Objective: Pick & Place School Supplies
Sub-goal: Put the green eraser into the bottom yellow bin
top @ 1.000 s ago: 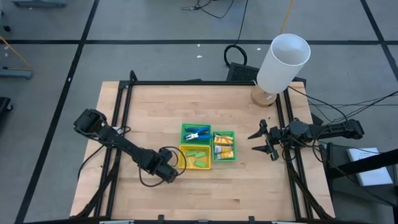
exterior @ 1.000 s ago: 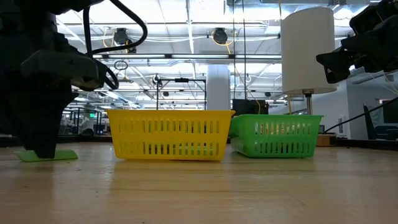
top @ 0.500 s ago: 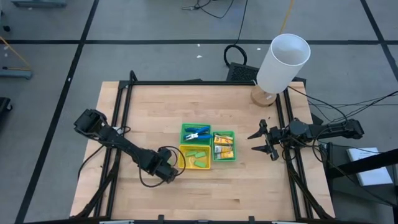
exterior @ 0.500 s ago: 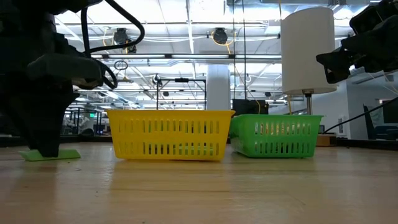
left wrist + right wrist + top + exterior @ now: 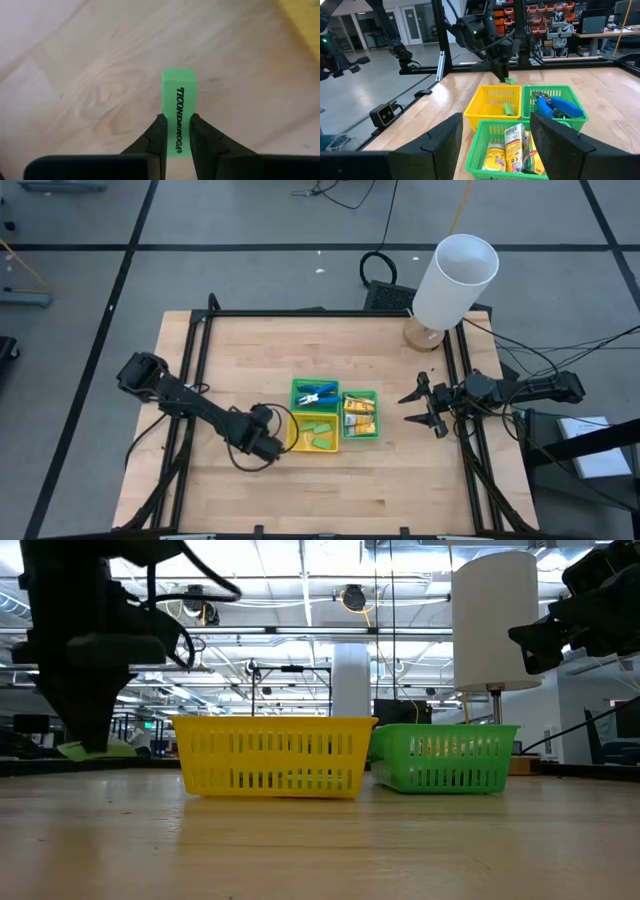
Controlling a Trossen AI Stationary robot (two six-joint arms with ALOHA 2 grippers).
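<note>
Left gripper: fingers closed on a light-green stick printed with dark lettering, held clear of the worktop, just beside the yellow tray on its outer side
Right gripper: fingers spread apart, holding nothing, well apart from the yellow tray, past the green trays
Yellow tray: light-green sticks inside
Green tray touching the yellow tray's far side: blue-handled tools
Second green tray beside the yellow tray: yellow-orange packets
White cylinder: stands at the worktop's far corner
</note>
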